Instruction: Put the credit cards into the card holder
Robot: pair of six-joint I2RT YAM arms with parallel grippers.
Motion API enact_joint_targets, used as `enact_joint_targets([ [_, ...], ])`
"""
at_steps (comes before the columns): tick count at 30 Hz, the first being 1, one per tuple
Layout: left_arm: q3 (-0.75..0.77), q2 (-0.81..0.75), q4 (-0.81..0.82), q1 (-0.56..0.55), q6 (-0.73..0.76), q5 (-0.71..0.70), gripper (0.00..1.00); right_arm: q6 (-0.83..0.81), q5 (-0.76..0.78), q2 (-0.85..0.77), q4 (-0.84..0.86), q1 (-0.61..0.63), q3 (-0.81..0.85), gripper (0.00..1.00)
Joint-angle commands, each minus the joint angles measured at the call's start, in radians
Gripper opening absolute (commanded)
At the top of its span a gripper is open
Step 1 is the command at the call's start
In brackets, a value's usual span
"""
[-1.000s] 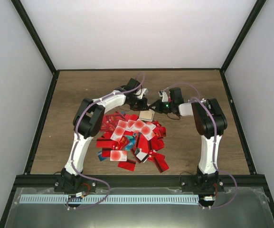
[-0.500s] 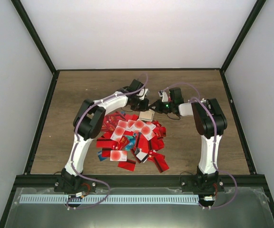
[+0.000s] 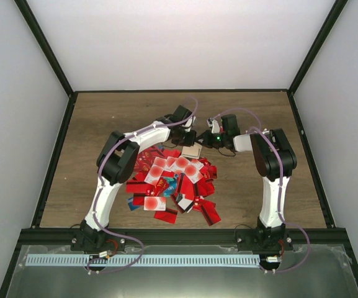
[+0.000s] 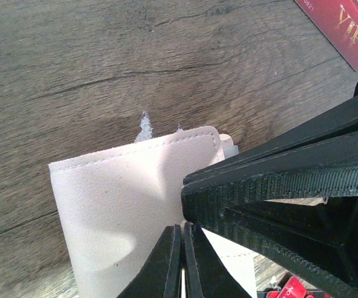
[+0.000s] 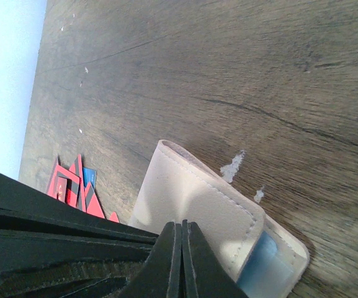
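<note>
Open table (image 3: 104, 124) lies beyond; credit cards (image 3: 172, 180) clutter nearer.

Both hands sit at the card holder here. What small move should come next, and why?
Probably lift the right hand off and swing it toward the credit cards, keeping the left hand at the card holder. Both hands are shut at the holder, no card shows in either, and the pile lies right beside it.

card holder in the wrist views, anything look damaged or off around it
The card holder looks intact, with its clear plastic sleeves showing at its open end. Odd bit: small white flecks on the wooden table right beside it, like chipped finish or residue.
</note>
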Motion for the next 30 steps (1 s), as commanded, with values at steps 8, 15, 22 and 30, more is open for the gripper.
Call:
enact_joint_targets([
  [8,-0.091,0.114,-0.21,-0.048,-0.003,-0.255,0.04,0.002,0.026,0.024,-0.078,-0.018,-0.002,0.01],
  [15,-0.188,0.085,-0.167,-0.088,-0.019,-0.267,0.04,0.016,-0.016,0.011,-0.048,-0.024,-0.015,0.01],
  [22,-0.306,-0.001,0.003,-0.081,-0.032,-0.174,0.04,0.064,-0.106,-0.04,0.023,-0.028,-0.028,0.01],
  [30,-0.339,-0.021,0.057,-0.074,-0.034,-0.122,0.04,0.089,-0.121,-0.176,0.004,-0.028,-0.06,0.01],
])
